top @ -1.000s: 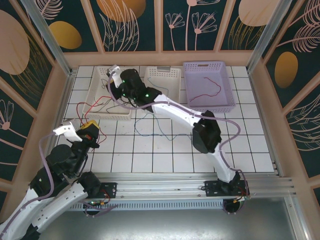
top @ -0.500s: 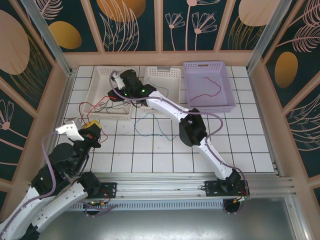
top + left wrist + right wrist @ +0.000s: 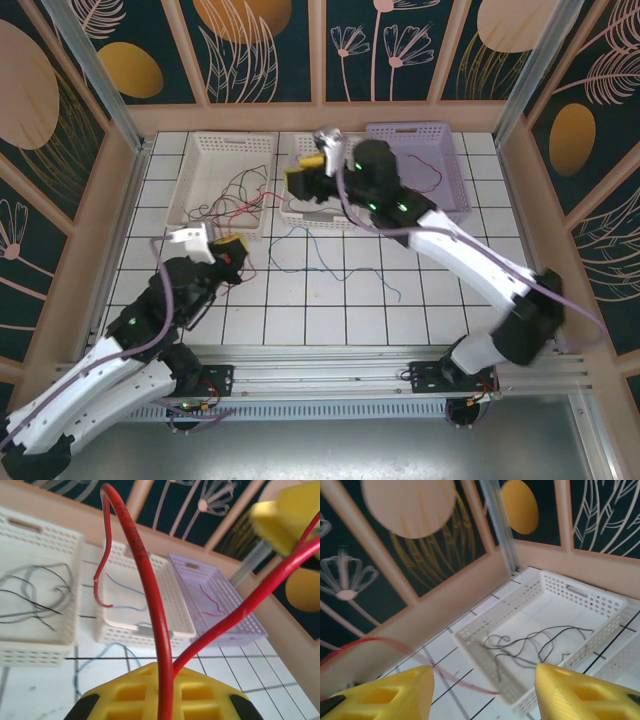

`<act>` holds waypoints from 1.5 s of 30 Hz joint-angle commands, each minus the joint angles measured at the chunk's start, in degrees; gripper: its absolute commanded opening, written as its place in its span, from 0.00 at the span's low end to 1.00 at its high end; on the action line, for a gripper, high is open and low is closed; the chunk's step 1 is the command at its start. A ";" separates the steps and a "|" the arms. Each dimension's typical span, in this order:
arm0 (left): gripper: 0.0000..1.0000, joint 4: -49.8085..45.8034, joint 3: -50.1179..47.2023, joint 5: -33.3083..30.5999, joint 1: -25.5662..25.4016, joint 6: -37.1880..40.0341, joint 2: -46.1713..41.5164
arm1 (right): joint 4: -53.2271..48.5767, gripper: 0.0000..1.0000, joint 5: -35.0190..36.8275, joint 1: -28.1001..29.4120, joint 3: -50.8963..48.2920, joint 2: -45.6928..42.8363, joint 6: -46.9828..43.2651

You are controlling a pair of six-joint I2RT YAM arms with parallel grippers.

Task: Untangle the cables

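My left gripper (image 3: 226, 250) is shut on a red cable (image 3: 150, 595), which loops up out of the closed yellow jaws (image 3: 162, 680). That red cable (image 3: 243, 207) trails toward the left white basket (image 3: 196, 160). Black cables (image 3: 232, 186) lie in this basket, also seen in the right wrist view as black cables (image 3: 535, 645). A blue cable (image 3: 320, 250) lies on the tiles, apart from both grippers. My right gripper (image 3: 305, 170) hovers over the middle white basket (image 3: 300, 212), open (image 3: 485, 690) with nothing between its fingers. Another red cable (image 3: 425, 182) rests in the lilac basket (image 3: 455, 212).
The three baskets stand in a row along the back of the tiled floor (image 3: 330, 310). Wooden walls and metal posts (image 3: 95, 70) close in the sides. The arms' thick lilac hoses (image 3: 470, 245) arc above the tiles.
My right arm swung from over the left basket to the middle basket and its gripper opened. The black cables now lie loose in the left basket. My left arm shifted right with the red cable.
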 commanded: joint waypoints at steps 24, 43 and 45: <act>0.00 39.24 1.54 17.26 -6.38 -16.91 27.87 | 29.33 0.62 -9.92 0.77 -54.03 -31.33 15.83; 0.00 40.74 1.45 17.06 -6.84 -16.80 28.53 | 35.96 0.27 -12.08 0.95 -54.09 -24.94 18.46; 0.00 40.84 1.59 17.06 -6.90 -16.51 28.70 | 36.28 0.20 -12.40 0.98 -54.17 -24.75 18.57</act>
